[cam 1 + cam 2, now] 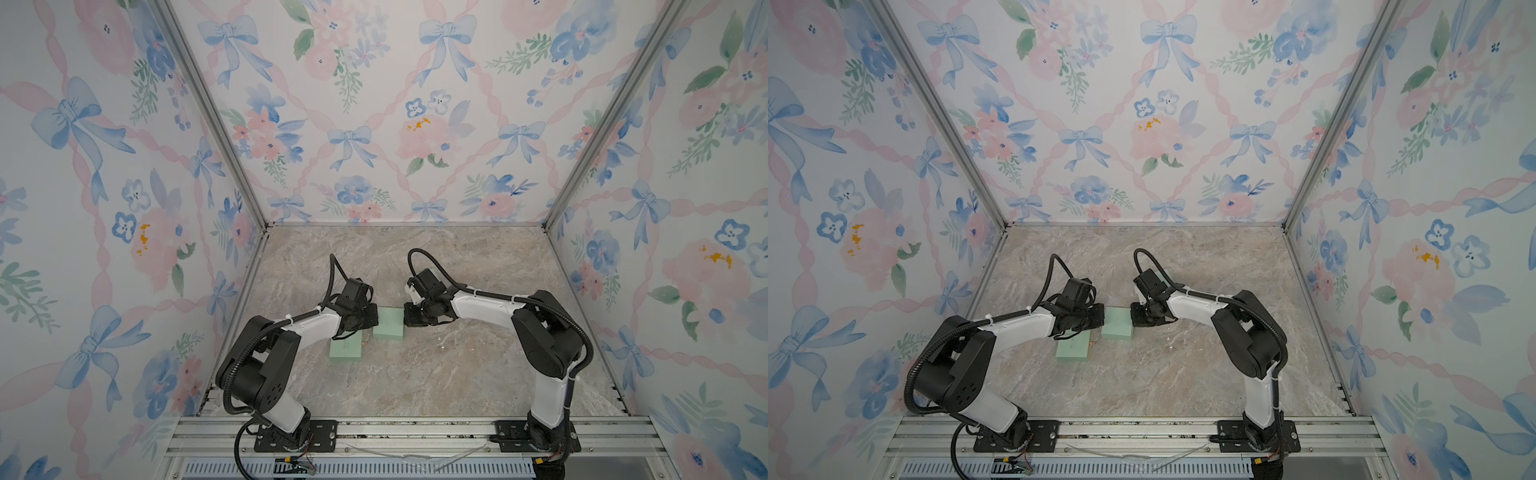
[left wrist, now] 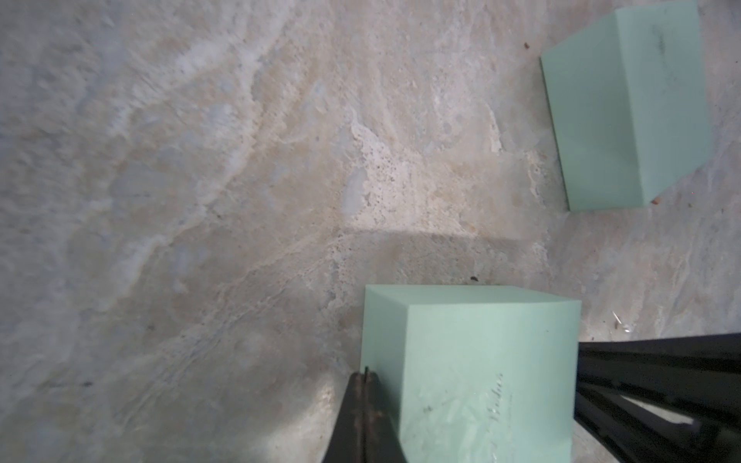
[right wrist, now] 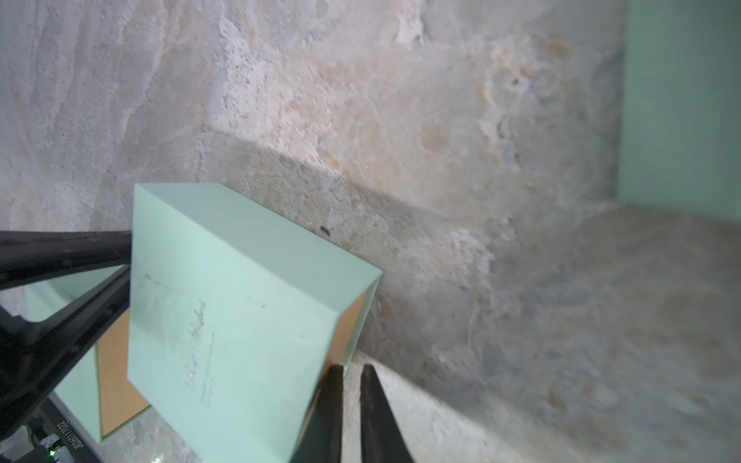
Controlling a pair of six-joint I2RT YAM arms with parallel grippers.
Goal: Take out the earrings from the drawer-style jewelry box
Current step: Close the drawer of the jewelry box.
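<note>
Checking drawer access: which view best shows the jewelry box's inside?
Right wrist view: the jewelry box is close, and its open end shows a tan interior. Both top views show only its green top; the left wrist view shows closed green faces.

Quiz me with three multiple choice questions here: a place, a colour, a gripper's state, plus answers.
1. Where is the lettered box? A on the front rail; B between left gripper and right gripper; C against the back wall.
2. What colour is the near box? A red; B black; C mint green.
3. How is the left gripper? A shut; B wide open; C out of view.
Answers: 1 B, the right wrist view shows a gripper at each side; 2 C, plain in both top views; 3 A, its fingers meet in the left wrist view.
</note>
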